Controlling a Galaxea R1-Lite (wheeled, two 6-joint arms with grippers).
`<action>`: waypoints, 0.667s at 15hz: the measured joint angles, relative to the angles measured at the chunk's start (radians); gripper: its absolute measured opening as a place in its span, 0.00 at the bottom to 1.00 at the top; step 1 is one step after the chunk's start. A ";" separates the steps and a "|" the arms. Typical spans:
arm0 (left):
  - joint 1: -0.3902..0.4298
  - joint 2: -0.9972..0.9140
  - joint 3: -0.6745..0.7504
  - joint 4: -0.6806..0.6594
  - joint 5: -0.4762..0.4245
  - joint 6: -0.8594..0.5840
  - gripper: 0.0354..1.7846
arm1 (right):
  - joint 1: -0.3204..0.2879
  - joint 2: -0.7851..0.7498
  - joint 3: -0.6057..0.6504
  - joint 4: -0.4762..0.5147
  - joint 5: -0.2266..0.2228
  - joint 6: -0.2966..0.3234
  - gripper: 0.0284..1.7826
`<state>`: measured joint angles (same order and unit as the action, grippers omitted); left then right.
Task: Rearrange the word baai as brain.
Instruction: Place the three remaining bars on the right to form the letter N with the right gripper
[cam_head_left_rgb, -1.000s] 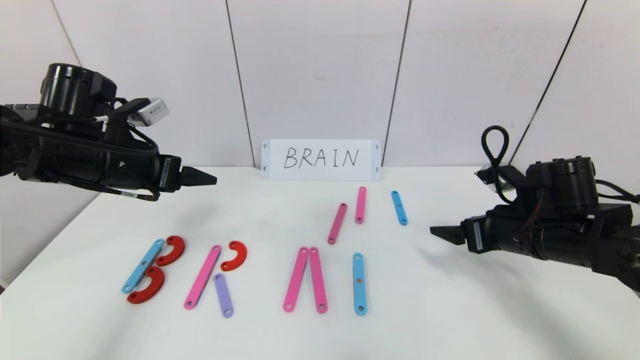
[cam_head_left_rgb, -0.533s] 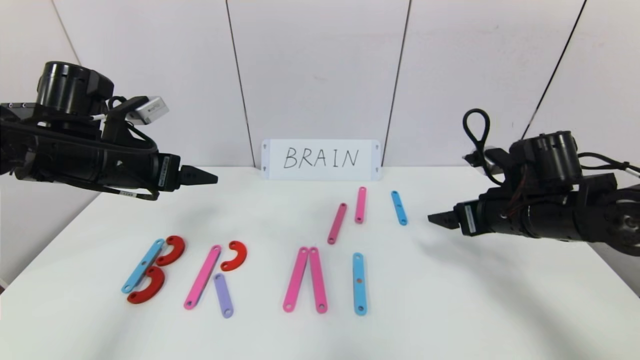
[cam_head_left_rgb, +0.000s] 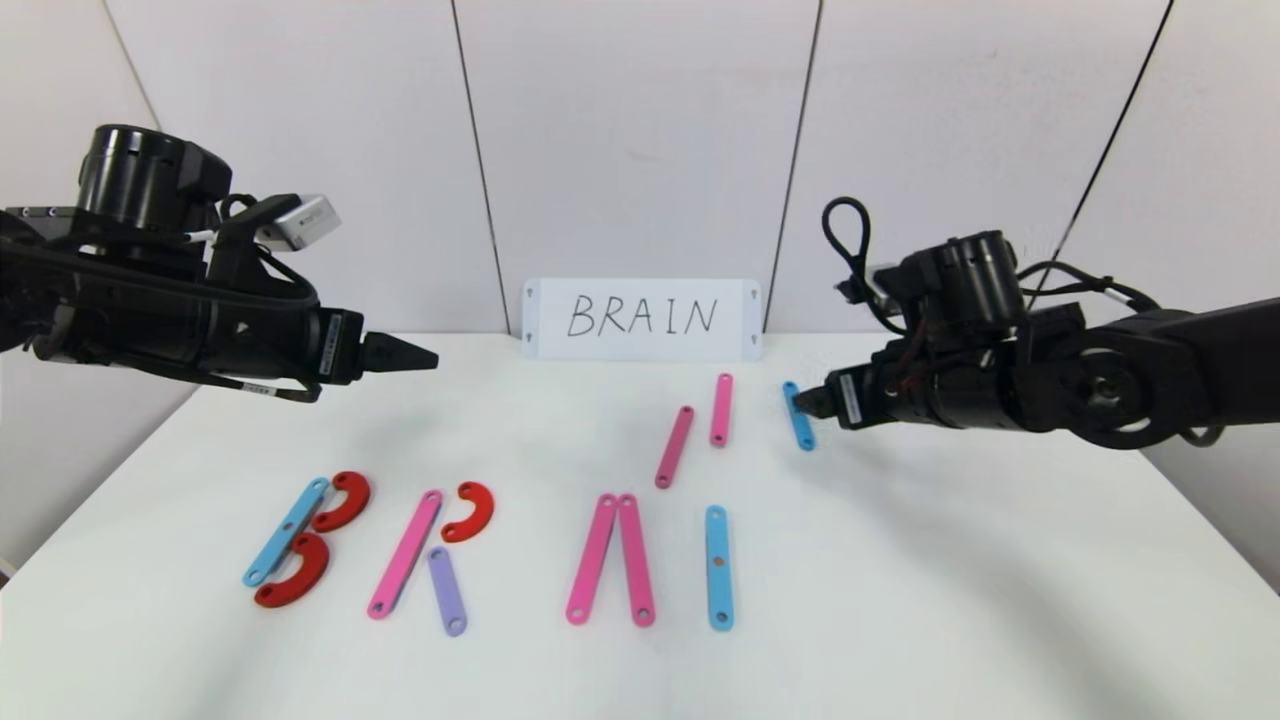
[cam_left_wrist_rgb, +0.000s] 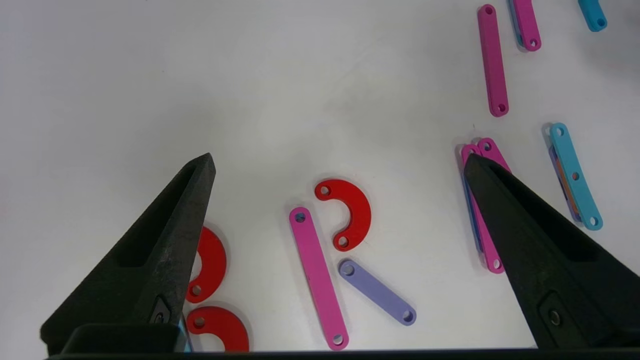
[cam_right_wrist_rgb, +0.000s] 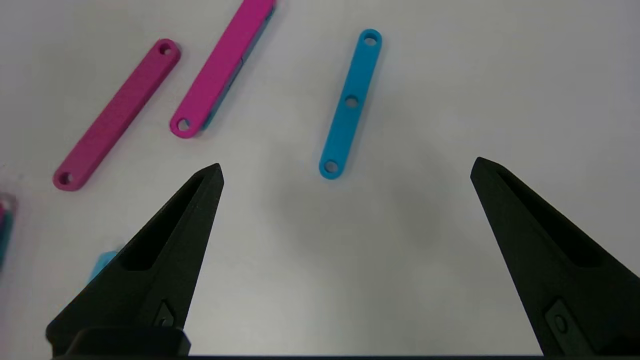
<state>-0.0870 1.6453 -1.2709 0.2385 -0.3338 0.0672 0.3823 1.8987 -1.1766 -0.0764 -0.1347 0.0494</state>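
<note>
My right gripper (cam_right_wrist_rgb: 345, 167), fingers spread and empty, hovers beside the short blue plastic strip (cam_head_left_rgb: 798, 415) at the table's one o'clock; left gripper (cam_left_wrist_rgb: 340, 162) parked, spread.

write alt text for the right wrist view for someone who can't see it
The open right gripper hovers over a white table, jaws spread wide, with a short blue three-hole strip lying just beyond its fingertips. Two pink strips lie off to one side.

Right gripper (cam_head_left_rgb: 806, 402) hovers beside the short blue strip (cam_head_left_rgb: 798, 415) — at three o'clock of it — over the table (cam_head_left_rgb: 1000, 600).
</note>
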 joint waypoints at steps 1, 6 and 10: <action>0.000 0.000 -0.001 0.000 0.000 0.000 0.97 | 0.021 0.022 -0.026 0.002 0.000 0.026 0.97; 0.000 0.005 -0.002 -0.001 -0.004 0.000 0.97 | 0.126 0.130 -0.136 0.000 -0.005 0.109 0.97; 0.000 0.008 -0.003 -0.002 -0.007 0.000 0.97 | 0.188 0.204 -0.193 -0.015 -0.038 0.132 0.97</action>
<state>-0.0874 1.6530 -1.2734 0.2366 -0.3404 0.0672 0.5700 2.1023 -1.3691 -0.0917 -0.1726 0.1817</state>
